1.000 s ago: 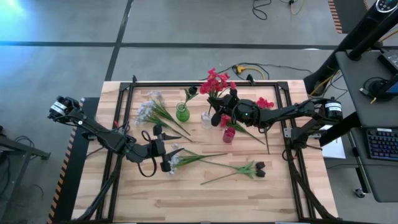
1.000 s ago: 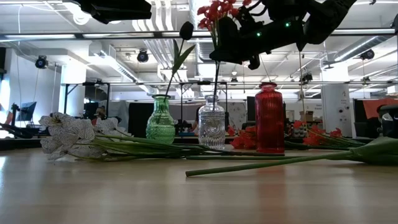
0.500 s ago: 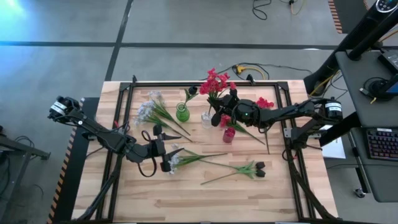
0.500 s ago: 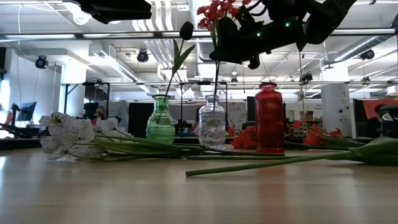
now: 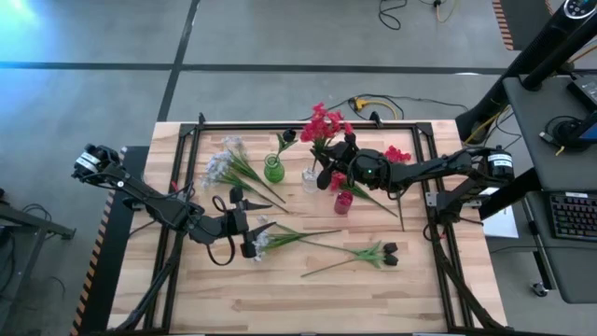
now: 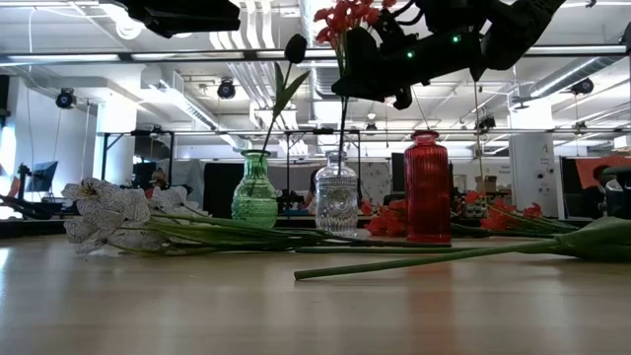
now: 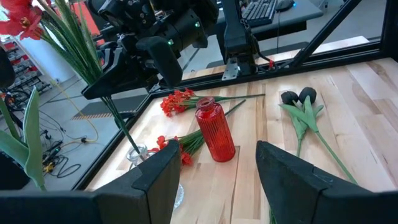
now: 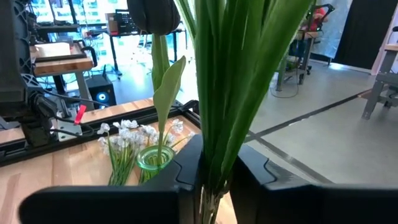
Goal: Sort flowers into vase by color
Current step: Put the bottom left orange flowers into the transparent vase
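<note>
right pincer [image 5: 328,166] grips red flowers [image 5: 323,123] above clear vase [image 5: 309,176].

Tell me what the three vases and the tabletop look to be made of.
Green vase: likely tinted glass; translucent, with a patterned surface.
Clear vase: likely glass; see-through, faceted and glinting, with a stem visible inside.
Red vase: ribbed, glossy red; glass or plastic, hard to say.
Tabletop: pale wood planks; grain and seams show, matte finish.

Red spray [image 5: 324,122] upright in clear vase [image 5: 309,176] — dark bud [image 5: 288,136] in green vase [image 5: 272,169].
</note>
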You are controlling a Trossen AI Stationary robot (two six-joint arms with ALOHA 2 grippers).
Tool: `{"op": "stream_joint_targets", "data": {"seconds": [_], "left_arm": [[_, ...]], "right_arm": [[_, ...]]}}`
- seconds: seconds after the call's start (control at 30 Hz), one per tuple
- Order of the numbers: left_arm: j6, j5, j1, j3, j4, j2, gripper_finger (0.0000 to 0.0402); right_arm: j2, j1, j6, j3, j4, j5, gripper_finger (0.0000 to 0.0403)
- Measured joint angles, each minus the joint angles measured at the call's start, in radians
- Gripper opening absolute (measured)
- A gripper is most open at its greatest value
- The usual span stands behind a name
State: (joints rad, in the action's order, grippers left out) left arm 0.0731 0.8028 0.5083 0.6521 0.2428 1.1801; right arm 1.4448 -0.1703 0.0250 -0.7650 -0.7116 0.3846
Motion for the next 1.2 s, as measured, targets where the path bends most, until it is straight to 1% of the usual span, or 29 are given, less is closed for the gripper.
{"op": "stream_joint_targets", "data": {"seconds": [0.23,0.47,0.7,1.2], "left_arm": [[0.000,0.000,0.000,0.000,0.000,0.000,0.0192],[0.000,0.000,0.000,0.000,-0.001,0.000,0.0192],[0.000,0.000,0.000,0.000,-0.001,0.000,0.0192],[0.000,0.000,0.000,0.000,-0.001,0.000,0.0192]], "right_arm": [[0.000,0.000,0.000,0.000,-0.001,0.000,0.0107],[0.000,0.000,0.000,0.000,-0.001,0.000,0.0132],[0.000,0.000,0.000,0.000,-0.001,0.000,0.0141],[0.000,0.000,0.000,0.000,0.000,-0.003,0.0141]]}}
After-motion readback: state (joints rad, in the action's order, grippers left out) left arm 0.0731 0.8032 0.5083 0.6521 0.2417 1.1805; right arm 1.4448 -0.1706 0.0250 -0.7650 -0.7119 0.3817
